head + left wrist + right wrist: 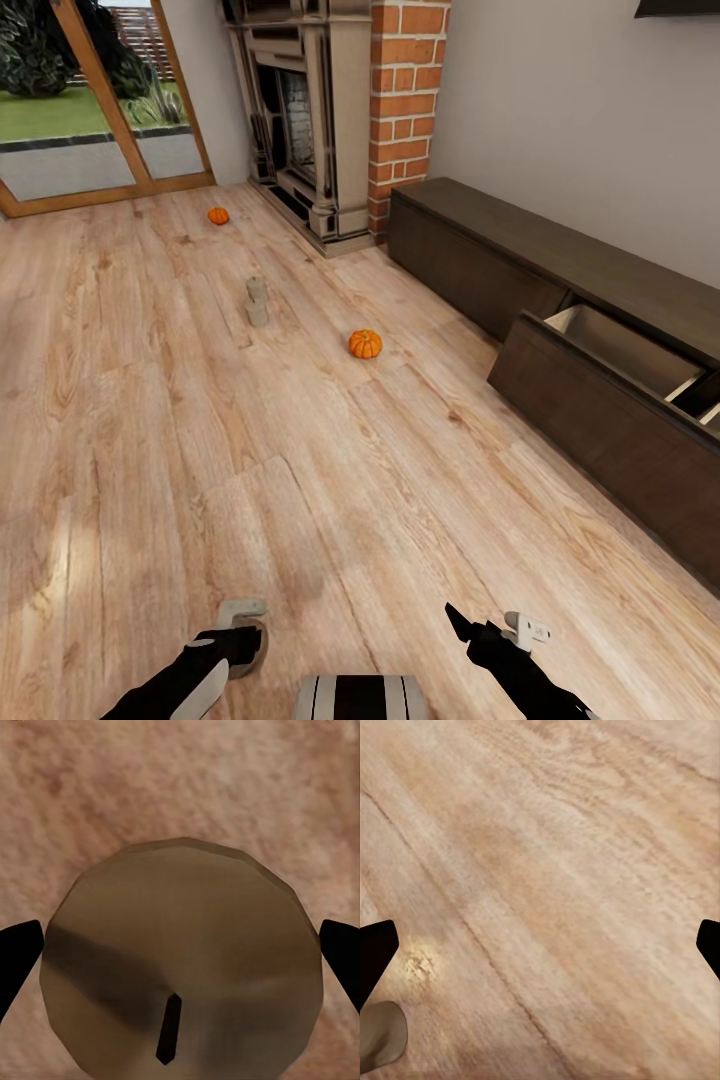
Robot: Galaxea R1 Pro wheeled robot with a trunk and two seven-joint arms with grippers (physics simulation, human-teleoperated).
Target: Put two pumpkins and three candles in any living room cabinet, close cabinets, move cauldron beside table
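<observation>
Two orange pumpkins lie on the wood floor, one [365,344] mid-room and one [218,215] far off near the glass door. Between them two beige candles [257,301] stand close together. My left gripper [240,640] is low at the near edge, shut on a third candle [180,937], whose round beige top and dark wick sit between the black fingers [19,956]. My right gripper [490,628] hangs open over bare floor. The dark-brown cabinet [520,235] runs along the right wall with one drawer [615,350] pulled open, its pale inside showing. The cauldron is out of view.
A stone fireplace [300,110] and a brick column [405,100] stand at the back, just left of the cabinet's far end. A wood-framed glass door [90,110] is at the back left. A small beige shape [379,1042] shows beside the right gripper.
</observation>
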